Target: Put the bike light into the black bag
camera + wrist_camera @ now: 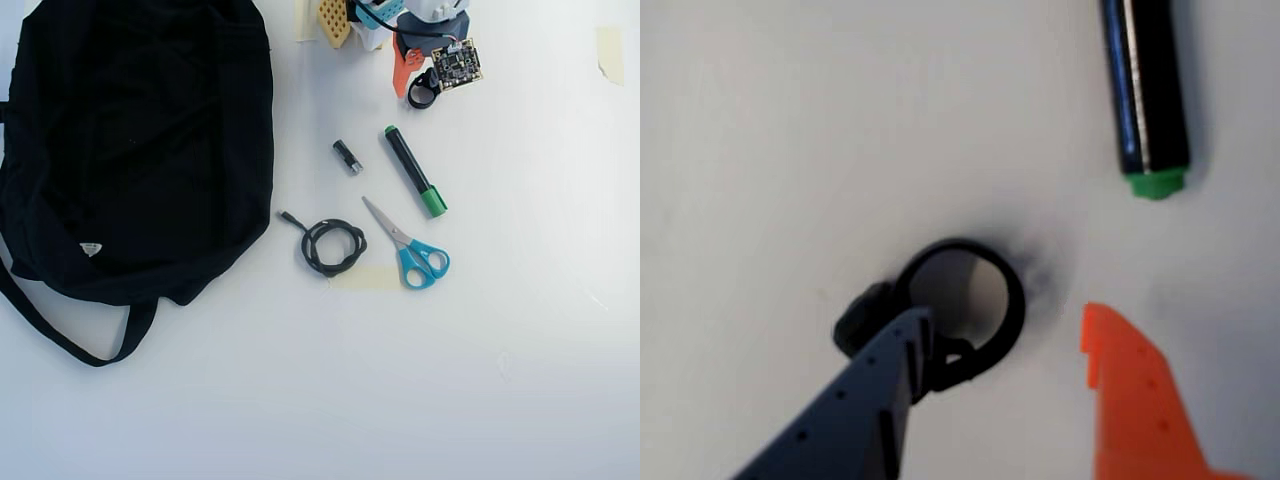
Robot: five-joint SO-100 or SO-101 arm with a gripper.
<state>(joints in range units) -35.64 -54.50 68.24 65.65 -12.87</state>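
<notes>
Up near the table's (520,330) far edge, the bike light (965,305) lies flat, ring toward the green marker (415,171). The gripper (1005,330) straddles it wide open, gripping nothing; the black bag (130,140) sits well apart.

Robot arm reaching down to the table with its two-finger gripper (1005,335) spread open.

In the wrist view, two fingers enter from the bottom edge: a grey-blue finger (865,400) on the left, angled up and to the right, and an orange finger (1135,400) on the right, standing more upright. A wide gap lies between their tips. The grey-blue tip overlaps the near edge of the bike light (940,315), whose ring sits between the fingers, nearer the grey one; the orange tip stands apart from it. In the overhead view, the arm (425,30) sits at the top edge, its orange finger pointing downward in the picture.
</notes>
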